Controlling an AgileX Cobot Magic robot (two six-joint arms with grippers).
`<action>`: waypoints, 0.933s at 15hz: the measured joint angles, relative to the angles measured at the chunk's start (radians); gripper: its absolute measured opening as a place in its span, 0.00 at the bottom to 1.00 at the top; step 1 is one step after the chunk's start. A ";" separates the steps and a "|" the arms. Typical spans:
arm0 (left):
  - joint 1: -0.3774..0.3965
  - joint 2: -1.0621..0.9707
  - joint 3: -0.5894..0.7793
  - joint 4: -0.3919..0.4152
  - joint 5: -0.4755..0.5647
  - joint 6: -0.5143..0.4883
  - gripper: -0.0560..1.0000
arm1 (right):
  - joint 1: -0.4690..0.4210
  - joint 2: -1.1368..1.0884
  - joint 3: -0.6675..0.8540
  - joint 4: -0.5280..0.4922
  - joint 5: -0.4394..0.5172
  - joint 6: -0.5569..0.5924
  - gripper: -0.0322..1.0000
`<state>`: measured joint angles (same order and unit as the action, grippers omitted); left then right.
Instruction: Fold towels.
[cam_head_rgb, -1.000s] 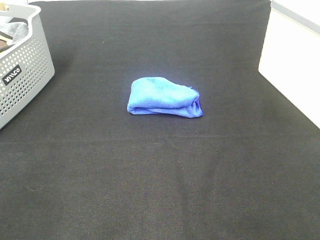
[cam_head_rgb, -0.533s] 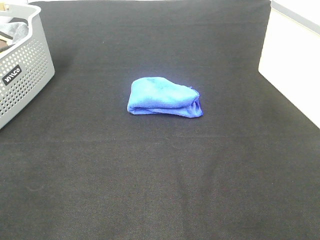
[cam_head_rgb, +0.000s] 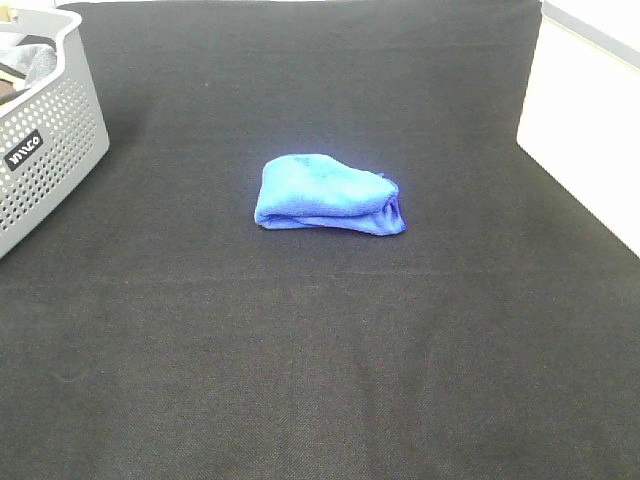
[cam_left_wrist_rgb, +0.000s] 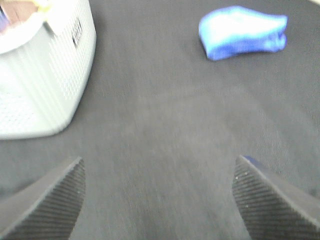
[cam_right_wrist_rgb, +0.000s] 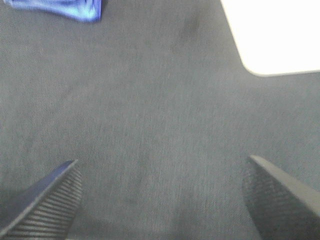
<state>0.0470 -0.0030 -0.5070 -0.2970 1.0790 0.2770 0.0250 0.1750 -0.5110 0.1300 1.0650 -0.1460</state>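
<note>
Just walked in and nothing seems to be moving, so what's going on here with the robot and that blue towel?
Nothing is being handled right now. The blue towel lies in a folded bundle in the middle of the black table, with a grey basket off at the table's left edge. The left gripper and right gripper are both open and empty, hovering over bare table away from the towel.

fuzzy microfibre towel (cam_head_rgb: 328, 194) on matt black woven table cloth (cam_head_rgb: 320, 350); perforated grey plastic basket (cam_head_rgb: 45, 150); ribbed rubber pads (cam_left_wrist_rgb: 47, 205).

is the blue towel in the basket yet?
No, the blue towel lies folded on the black table cover, well apart from the grey basket at the table's left edge.
</note>
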 joint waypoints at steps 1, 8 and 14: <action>0.000 -0.001 0.000 0.000 0.000 0.000 0.79 | 0.000 -0.013 0.000 0.000 0.000 0.000 0.83; 0.000 -0.001 0.000 0.000 0.000 0.000 0.79 | -0.023 -0.166 0.000 0.015 0.002 0.000 0.83; 0.000 -0.001 0.000 0.000 0.000 0.000 0.79 | -0.023 -0.179 0.000 0.018 0.002 0.000 0.83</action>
<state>0.0470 -0.0040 -0.5070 -0.2970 1.0790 0.2770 0.0020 -0.0040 -0.5110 0.1480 1.0670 -0.1460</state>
